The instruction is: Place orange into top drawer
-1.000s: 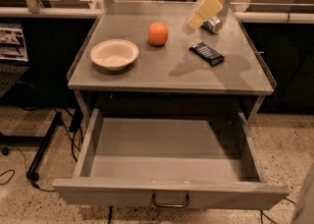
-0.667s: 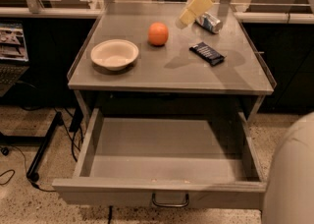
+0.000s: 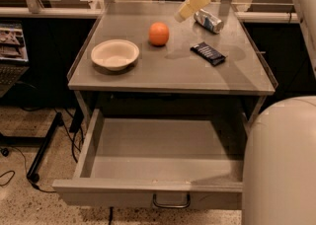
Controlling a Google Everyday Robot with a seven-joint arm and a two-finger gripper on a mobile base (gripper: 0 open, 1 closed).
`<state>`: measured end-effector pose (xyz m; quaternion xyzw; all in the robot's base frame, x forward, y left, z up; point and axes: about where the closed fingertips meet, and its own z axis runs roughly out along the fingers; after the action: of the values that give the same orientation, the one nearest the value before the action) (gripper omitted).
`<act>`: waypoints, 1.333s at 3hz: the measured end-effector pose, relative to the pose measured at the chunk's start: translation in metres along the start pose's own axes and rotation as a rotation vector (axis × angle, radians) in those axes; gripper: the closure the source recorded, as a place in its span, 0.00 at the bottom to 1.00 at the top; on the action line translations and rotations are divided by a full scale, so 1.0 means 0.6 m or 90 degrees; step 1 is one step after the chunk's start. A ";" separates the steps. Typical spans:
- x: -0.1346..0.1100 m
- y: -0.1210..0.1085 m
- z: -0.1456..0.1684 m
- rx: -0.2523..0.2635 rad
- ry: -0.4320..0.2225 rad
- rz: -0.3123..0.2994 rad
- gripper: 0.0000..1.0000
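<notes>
Pincer [image 3: 181,14] above desk [image 3: 163,68] rear, open or closed can't tell; orange [image 3: 159,34] sits just below-left of it, ungrasped. Top drawer [image 3: 158,142] well below, open, ready for the drop.

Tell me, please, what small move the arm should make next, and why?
Probably move the hand down and toward the picture's left, onto the orange. The hand hangs above the far side of the tabletop, near the can; the orange sits untouched on it, and the top drawer already stands open.
</notes>
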<state>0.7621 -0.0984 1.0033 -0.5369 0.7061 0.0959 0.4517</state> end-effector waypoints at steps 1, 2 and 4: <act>0.036 -0.015 0.035 -0.003 0.011 0.039 0.00; 0.049 -0.020 0.048 -0.004 0.014 0.052 0.00; 0.031 -0.007 0.110 -0.037 -0.025 0.063 0.00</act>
<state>0.8005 -0.0714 0.9528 -0.5119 0.7198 0.1491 0.4446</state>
